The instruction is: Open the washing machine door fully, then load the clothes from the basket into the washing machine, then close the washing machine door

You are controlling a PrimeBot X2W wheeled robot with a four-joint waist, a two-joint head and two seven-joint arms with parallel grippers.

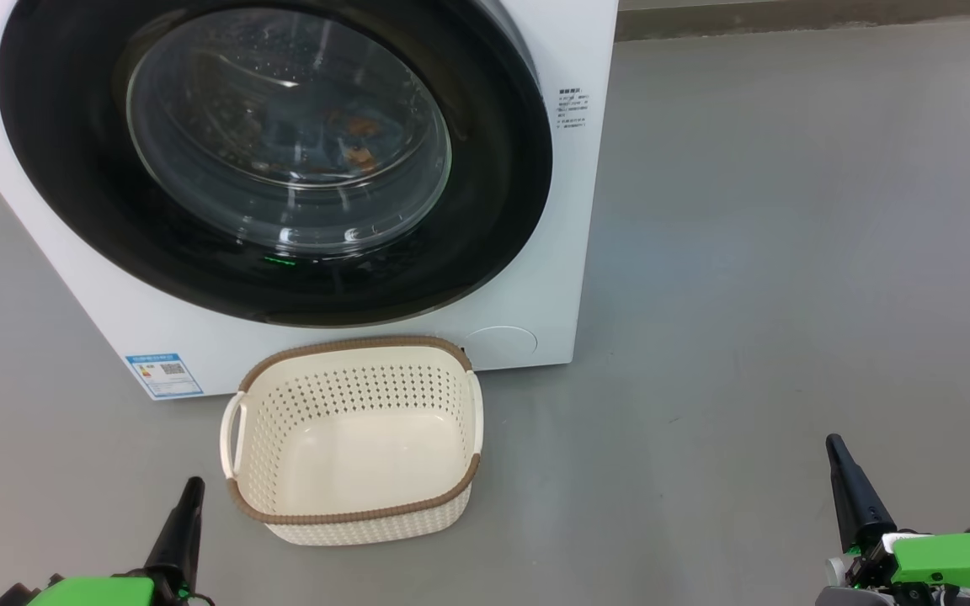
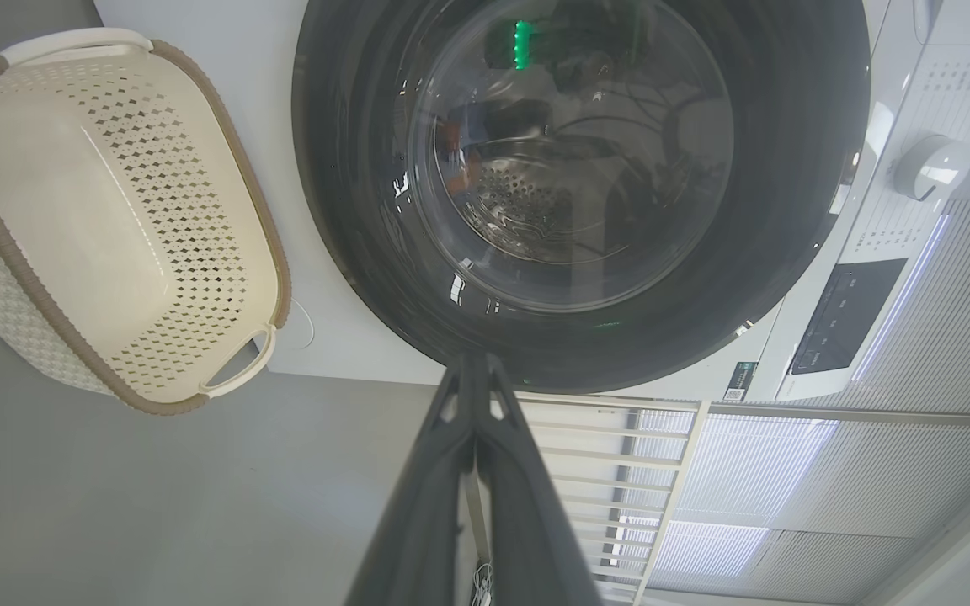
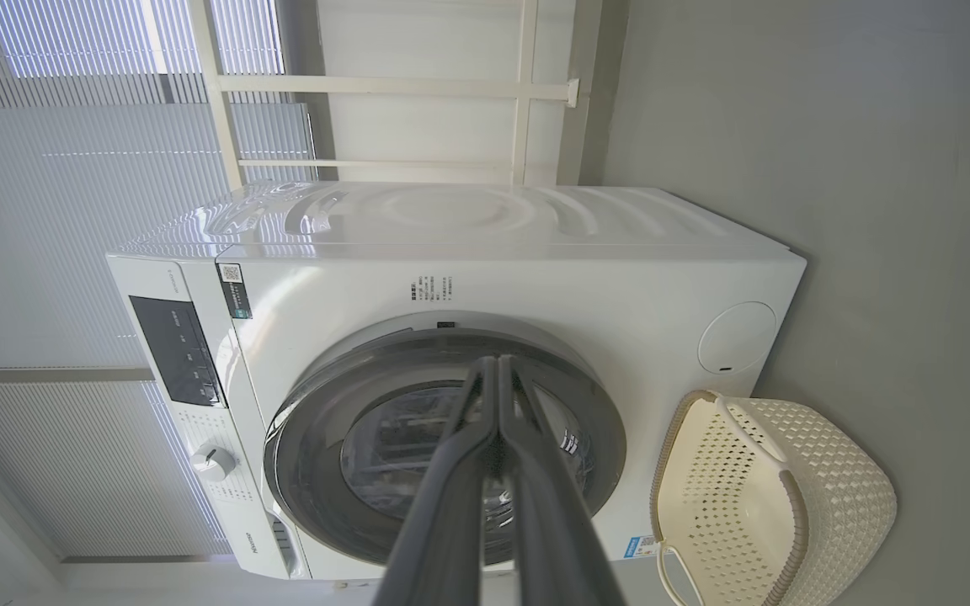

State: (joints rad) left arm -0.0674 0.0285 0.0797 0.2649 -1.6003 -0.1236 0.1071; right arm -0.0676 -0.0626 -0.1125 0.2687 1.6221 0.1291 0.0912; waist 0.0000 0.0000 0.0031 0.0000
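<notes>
With the washing machine door (image 1: 485,210) lying flush against the front, we count one washing machine (image 1: 573,210), one door, one basket (image 1: 367,528) and two grippers. Clothes (image 1: 357,141): one bundle behind the glass bowl, inside the drum, read only as orange-brown patches on dim pale fabric; we cannot tell how many pieces. Left gripper (image 1: 193,488): fingers pressed together, nothing between them, low at our left, near the basket's left handle but apart from it. Right gripper (image 1: 834,446): fingers likewise pressed together, holding nothing, well apart from the basket and the machine. The basket stands upright on the floor (image 1: 746,295) just before the machine's lower front edge, below the door; whether its back rim touches the panel we cannot tell. Its perforated walls and smooth cream bottom show. One blue label sticker (image 1: 163,375) sits at the lower left corner of the front, one round flap (image 1: 500,343) at the lower right. A broad stretch of smooth matt grey floor runs to the right of the machine. Behind it the right wrist view shows pale blinds (image 3: 72,168) and a white frame (image 3: 527,84).
</notes>
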